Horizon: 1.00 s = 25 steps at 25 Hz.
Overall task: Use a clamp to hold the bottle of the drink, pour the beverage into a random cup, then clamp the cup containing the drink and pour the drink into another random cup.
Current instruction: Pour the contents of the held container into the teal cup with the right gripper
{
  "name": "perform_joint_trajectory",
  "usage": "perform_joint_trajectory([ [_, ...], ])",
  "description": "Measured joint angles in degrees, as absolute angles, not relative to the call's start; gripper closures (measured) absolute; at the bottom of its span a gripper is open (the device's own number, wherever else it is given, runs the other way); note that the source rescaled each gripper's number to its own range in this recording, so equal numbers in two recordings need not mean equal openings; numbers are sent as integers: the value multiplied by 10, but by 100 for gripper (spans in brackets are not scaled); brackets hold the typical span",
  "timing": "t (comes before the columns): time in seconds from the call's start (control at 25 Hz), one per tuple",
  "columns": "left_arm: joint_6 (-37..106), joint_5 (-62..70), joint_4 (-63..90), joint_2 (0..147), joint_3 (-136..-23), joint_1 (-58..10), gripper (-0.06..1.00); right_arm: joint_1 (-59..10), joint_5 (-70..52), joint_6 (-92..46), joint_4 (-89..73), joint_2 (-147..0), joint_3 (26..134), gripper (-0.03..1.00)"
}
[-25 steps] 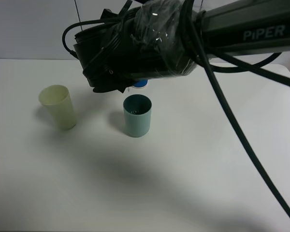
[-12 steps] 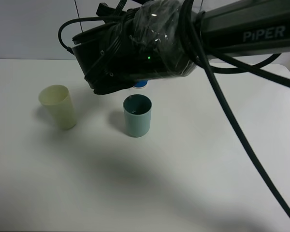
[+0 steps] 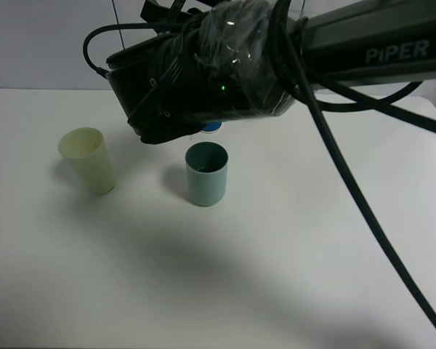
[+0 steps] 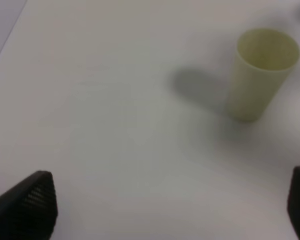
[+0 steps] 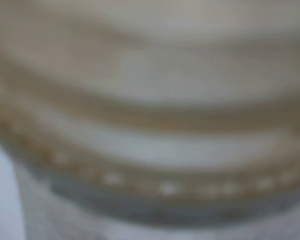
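My right arm's plastic-wrapped wrist [image 3: 203, 73] hangs over the back of the table, just above and behind the teal-green cup [image 3: 206, 174]. It hides the right gripper's fingers and the bottle from the high camera. The right wrist view is filled by a blurred close-up of the bottle [image 5: 150, 125], clear ribbed plastic with a brownish tint of beverage. The teal-green cup stands upright with a dark inside; I cannot tell how much is in it. The pale yellow-green cup [image 3: 88, 160] [image 4: 262, 75] stands upright to the left. My left gripper [image 4: 165, 210] is open and holds nothing, short of that cup.
A blue-sleeved cup [image 3: 212, 126] peeks out behind the teal-green one, mostly covered by the right wrist. Black cables [image 3: 349, 182] from the right arm hang across the right half of the white table [image 3: 276, 276].
The right wrist has rolled slightly further, its near end shifting a little up and left. Both cups and the left gripper stay where they were.
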<state>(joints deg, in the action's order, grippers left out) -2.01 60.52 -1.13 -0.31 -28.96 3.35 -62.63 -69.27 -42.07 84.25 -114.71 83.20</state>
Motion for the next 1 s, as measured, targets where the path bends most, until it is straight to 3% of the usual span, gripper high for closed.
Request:
perform_joint_trajectory([
  [0.72,-20,605,-11,-3,-290,33,18,-626,-694,-392,724,-1147,832,97],
  [1.0,-20,605,-11,-3,-290,33,18,-611,-694,-310,666,-1147,832,97],
])
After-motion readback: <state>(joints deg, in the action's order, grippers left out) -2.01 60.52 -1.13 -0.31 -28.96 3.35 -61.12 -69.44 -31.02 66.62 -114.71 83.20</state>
